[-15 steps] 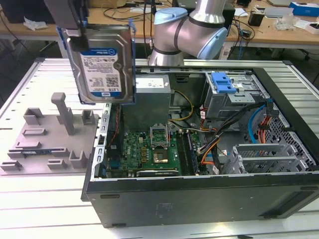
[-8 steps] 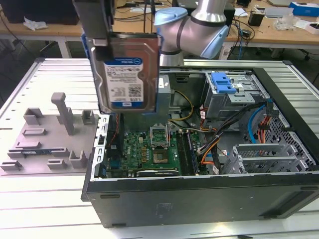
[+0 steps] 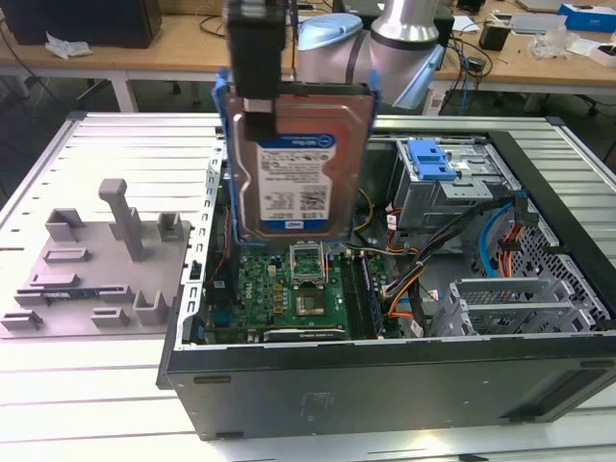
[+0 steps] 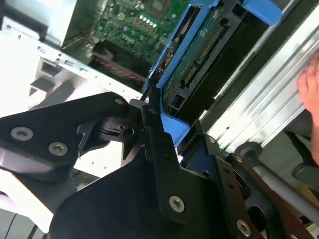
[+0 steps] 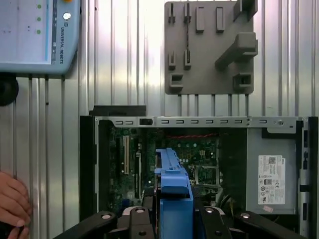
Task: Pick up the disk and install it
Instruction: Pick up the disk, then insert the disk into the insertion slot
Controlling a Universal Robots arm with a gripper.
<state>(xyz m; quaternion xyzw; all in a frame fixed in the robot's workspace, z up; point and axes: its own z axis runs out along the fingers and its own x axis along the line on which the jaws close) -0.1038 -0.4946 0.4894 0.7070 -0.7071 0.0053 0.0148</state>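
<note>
The disk (image 3: 298, 164), a silver hard drive with a white-and-blue label in a blue plastic bracket, hangs upright above the open computer case (image 3: 385, 375). My gripper (image 3: 256, 101) is shut on its upper edge from above. In the second wrist view the black fingers (image 4: 162, 149) clamp the blue bracket (image 4: 174, 64). In the first wrist view the disk (image 5: 174, 181) shows edge-on between the gripper (image 5: 174, 219) jaws, over the green motherboard (image 5: 199, 154).
A grey drive cage with a blue tab (image 3: 433, 162) sits at the case's far right, with cables (image 3: 423, 279) beside it. The power supply (image 5: 271, 172) fills one case corner. A grey fixture plate (image 3: 96, 269) lies on the exterior view's left. A hand (image 5: 12, 199) rests near the case.
</note>
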